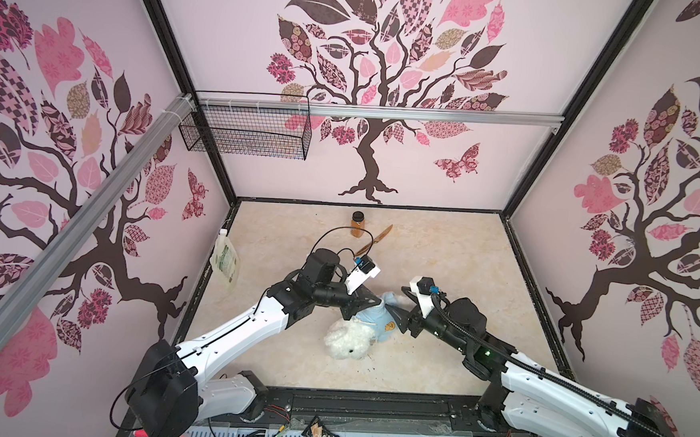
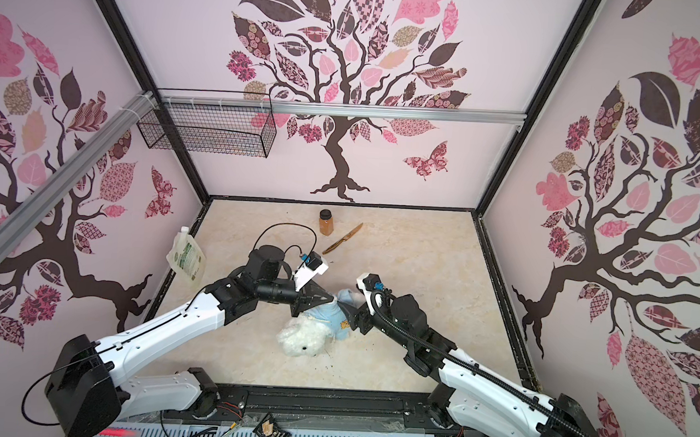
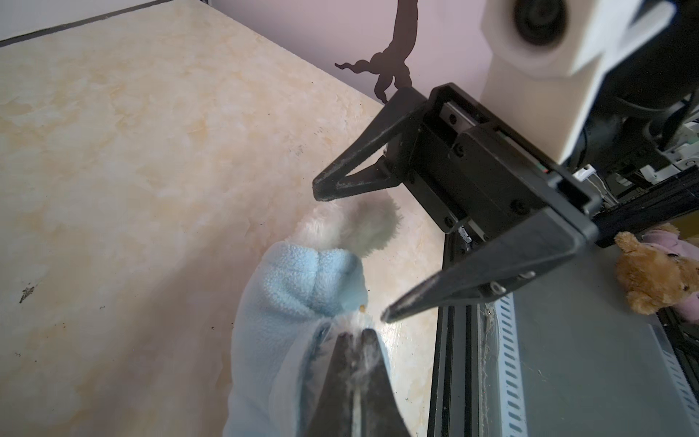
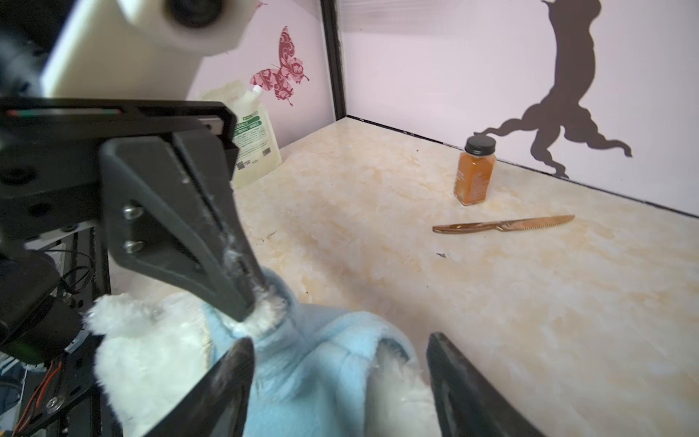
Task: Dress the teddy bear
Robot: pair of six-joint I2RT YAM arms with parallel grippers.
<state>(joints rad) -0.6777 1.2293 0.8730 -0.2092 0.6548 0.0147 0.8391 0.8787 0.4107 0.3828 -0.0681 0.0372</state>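
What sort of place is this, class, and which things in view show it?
Most likely a robot test booth, not a home: a left arm and a right arm mounted at a table's front, tree-patterned walls on a black frame, and a teddy bear between the arms.

Long, fluffy white plush on teddy bear (image 1: 349, 342); soft, matt light blue fleece for its shirt (image 1: 372, 317). Smooth, faintly glossy cream marble-look desk (image 1: 441, 266), speckled with dark crumbs. Matt black plastic on left pincer (image 3: 355, 336), scuffed grey at edges, white lint clinging. Shiny copper-toned metal knife (image 4: 503, 224). Clear jar (image 4: 474, 176) with matt black cap. Glossy plastic pouch (image 4: 253, 143). Thin black wire basket (image 1: 245, 132).
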